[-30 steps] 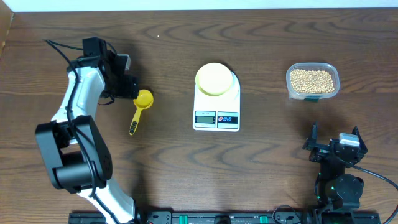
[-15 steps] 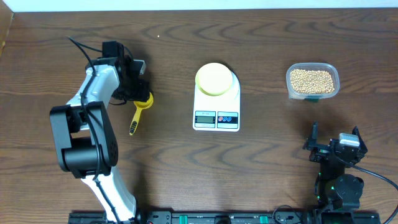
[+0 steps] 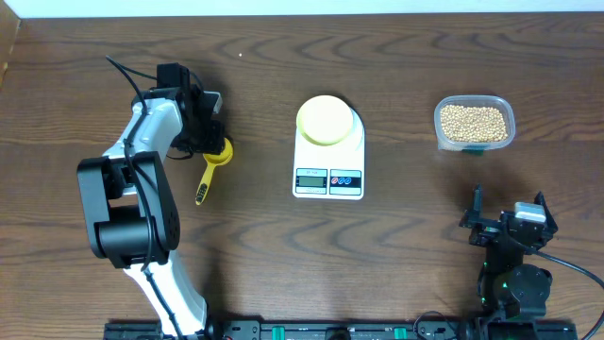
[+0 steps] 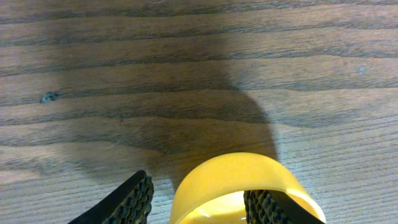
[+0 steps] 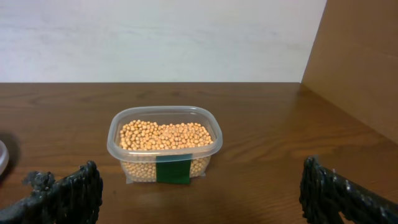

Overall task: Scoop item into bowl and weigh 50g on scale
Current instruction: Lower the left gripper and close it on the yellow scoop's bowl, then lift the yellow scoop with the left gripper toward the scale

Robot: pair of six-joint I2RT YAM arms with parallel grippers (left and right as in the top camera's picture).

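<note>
the beans (image 3: 474, 122) are heaped in a clear tub (image 3: 440, 134) at the far right of the table (image 3: 396, 264), and none is seen in the pale bowl (image 3: 326, 119), which sits on the platform of the white scale (image 3: 328, 161) at the middle. the display is too small to be read. well apart from the tub, on the far side of the scale, a yellow scoop (image 3: 204, 184) lies flat with its cup towards the back and its handle towards the front.

the left gripper (image 4: 199, 205) is set down over that cup. in the wrist view its jaws are seen partly spread, one pad outside the cup wall with a sliver of table between, the other apparently inside the rim, so the wall is straddled but not yet pinched. the right gripper (image 5: 202, 199) is parked wide apart, facing the tub and holding nothing.

the step in hand is judged to be the pick-up of the scoop, with the task barely begun. it is best done if the wall is seated deep and square between the pads before any lift is made, since a shallow pinch on a curved, smooth rim is likely to let the cup swivel. the handle should be left free and the cup kept level, so that beans can later be carried without spilling.
</note>
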